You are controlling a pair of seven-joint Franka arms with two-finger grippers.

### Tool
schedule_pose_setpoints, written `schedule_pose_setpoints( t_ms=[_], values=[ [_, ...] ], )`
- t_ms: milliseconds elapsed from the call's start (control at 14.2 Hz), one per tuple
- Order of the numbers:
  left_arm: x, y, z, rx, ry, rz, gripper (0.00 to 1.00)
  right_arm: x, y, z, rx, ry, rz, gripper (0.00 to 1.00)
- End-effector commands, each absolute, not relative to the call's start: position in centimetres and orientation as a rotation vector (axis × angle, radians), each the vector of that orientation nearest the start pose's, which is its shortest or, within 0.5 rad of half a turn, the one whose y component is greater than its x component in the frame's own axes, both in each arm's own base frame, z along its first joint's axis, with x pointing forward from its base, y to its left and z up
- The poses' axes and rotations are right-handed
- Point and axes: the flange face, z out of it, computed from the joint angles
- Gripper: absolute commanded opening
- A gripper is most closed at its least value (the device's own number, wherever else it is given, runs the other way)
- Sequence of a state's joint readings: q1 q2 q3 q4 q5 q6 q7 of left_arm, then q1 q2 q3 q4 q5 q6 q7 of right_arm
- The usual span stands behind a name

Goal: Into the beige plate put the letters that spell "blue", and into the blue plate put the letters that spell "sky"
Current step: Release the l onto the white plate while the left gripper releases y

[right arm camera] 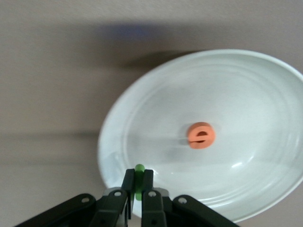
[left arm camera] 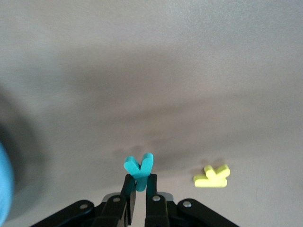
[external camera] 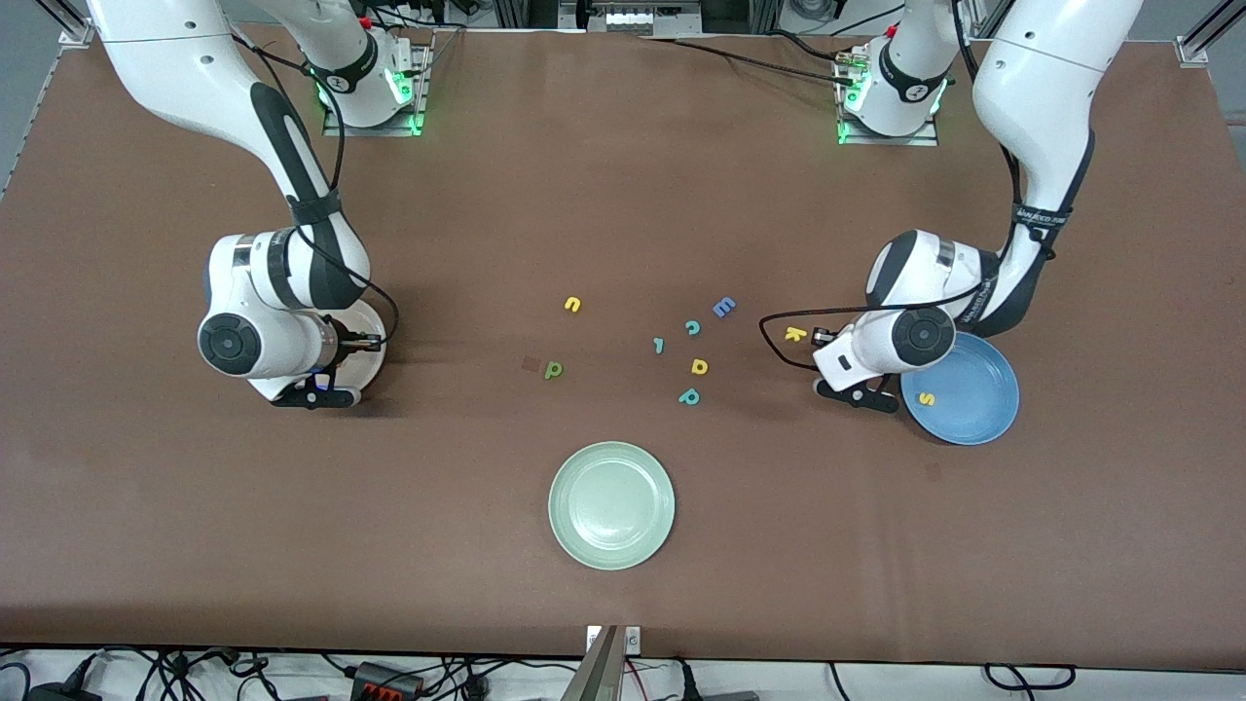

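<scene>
Two tools pinching: each arm carries a letter, so two drops could go astray at once
Front view, left tool: it sits low just beside the blue plate, on the side toward the counter's middle; the yellow s already lies in that plate, and the yellow k lies on the counter close to the tool
Front view, right tool: it hangs over the beige plate, most of which the wrist hides
Front view, strays: yellow u and green b wait mid-counter among a teal p-like letter, yellow a, teal c and blue blocky letter; a wrong pick among these look-alikes is a likely slip
Front view, surface and room: brown matte counter, pale green plate nearest the camera, cables along the lower edge
Left wrist view, risk: fingers pressed onto the foot of the teal y, over bare counter, not plate; released here it would miss
Right wrist view, risk: fingers clamp the thin green l right above the beige plate's rim; let go now, it might tip outward, while the orange e rests well inside
</scene>
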State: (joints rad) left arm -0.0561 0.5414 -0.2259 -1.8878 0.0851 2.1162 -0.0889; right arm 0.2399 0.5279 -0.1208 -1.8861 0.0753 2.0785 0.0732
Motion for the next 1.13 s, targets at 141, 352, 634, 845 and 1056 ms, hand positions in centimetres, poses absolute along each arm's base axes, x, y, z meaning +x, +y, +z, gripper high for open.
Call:
schedule_pose_setpoints(
  t_ms=[141, 352, 634, 845, 1056],
  values=[
    [60.1, -11.5, 23.1, -3.053, 0.41, 0.478, 0.07, 58.3, 5.5, 20.7, -3.123, -0.009, 0.518, 1.0],
    [62.6, -6.2, 25.1, -3.076, 0.449, 0.487, 0.08, 59.7, 7.4, 22.6, -3.124, -0.031, 0.457, 1.0],
    [63.6, -2.0, 23.3, -2.996, 0.538, 0.478, 0.1, 62.0, 16.7, 25.4, -3.13, -0.249, 0.284, 1.0],
    [63.6, -2.3, 23.3, -2.996, 0.521, 0.48, 0.49, 62.1, 21.8, 24.7, -3.13, -0.337, 0.22, 1.0],
    [63.2, -2.9, 23.1, -3.005, 0.51, 0.499, 1.0, 61.9, 28.2, 23.6, -3.115, -0.247, 0.173, 1.0]
  ],
)
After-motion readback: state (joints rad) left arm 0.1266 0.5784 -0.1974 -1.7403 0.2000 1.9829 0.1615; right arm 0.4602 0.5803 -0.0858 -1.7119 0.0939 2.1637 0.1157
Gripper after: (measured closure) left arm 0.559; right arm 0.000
